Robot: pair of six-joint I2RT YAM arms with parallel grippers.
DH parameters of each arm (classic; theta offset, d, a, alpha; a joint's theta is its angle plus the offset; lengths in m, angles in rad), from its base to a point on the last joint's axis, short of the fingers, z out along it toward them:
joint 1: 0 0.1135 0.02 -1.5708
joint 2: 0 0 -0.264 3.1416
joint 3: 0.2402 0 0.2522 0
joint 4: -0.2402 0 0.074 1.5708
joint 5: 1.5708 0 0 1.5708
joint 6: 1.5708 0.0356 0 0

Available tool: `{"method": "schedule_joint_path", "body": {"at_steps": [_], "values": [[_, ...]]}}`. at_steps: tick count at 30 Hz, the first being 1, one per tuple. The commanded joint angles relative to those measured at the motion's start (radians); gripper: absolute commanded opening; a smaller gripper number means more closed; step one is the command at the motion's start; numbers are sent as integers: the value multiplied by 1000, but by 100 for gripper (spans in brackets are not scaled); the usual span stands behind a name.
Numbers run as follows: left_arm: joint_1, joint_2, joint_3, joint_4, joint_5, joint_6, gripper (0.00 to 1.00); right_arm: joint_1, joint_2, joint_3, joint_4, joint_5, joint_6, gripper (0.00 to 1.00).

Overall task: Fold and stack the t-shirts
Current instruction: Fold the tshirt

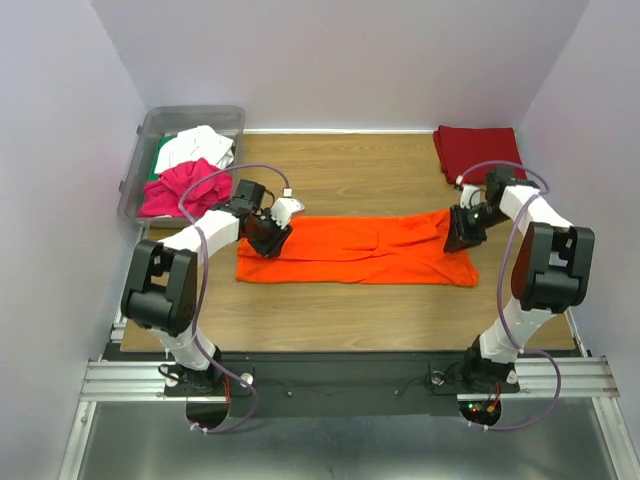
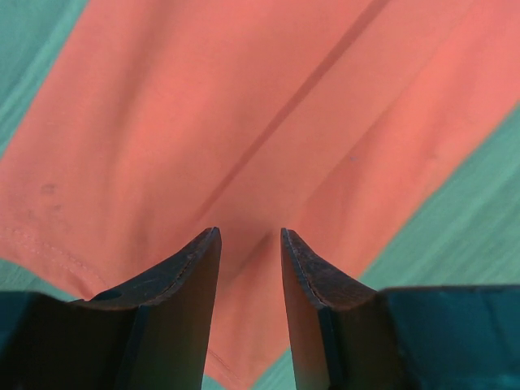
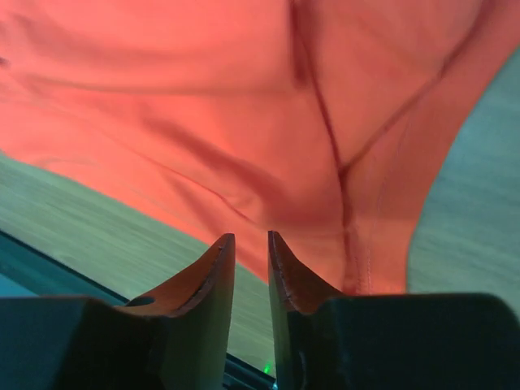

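**Top external view.** The bright orange cloth t-shirt (image 1: 355,250) lies flat at the centre of the wooden table (image 1: 350,180), folded into a long band running left to right. The left gripper (image 1: 272,236) is at its left end and the right gripper (image 1: 460,235) at its right end. A folded dark red t-shirt (image 1: 478,150) lies in the far right corner. The clear plastic bin (image 1: 130,180) at far left holds magenta (image 1: 185,185), white (image 1: 195,148) and green (image 1: 162,158) t-shirts.

**Left wrist view.** The left gripper (image 2: 249,234) stands moderately wide over the orange t-shirt (image 2: 244,122), with nothing clamped.

**Right wrist view.** The right gripper (image 3: 251,236) shows a narrow gap at the edge of the orange t-shirt (image 3: 203,97). Whether cloth is pinched cannot be told.
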Motion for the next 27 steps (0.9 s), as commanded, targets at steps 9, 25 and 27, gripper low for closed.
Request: {"method": "schedule_joint_path", "body": {"at_steps": [9, 25, 27], "values": [[-2, 178, 106, -57, -203, 197, 35, 55, 133, -81, 161, 309, 1, 19], [-85, -185, 13, -350, 1, 233, 27, 249, 491, 689, 202, 407, 48, 24], [-76, -173, 58, -332, -2, 210, 28, 249, 440, 674, 202, 414, 48, 25]]}}
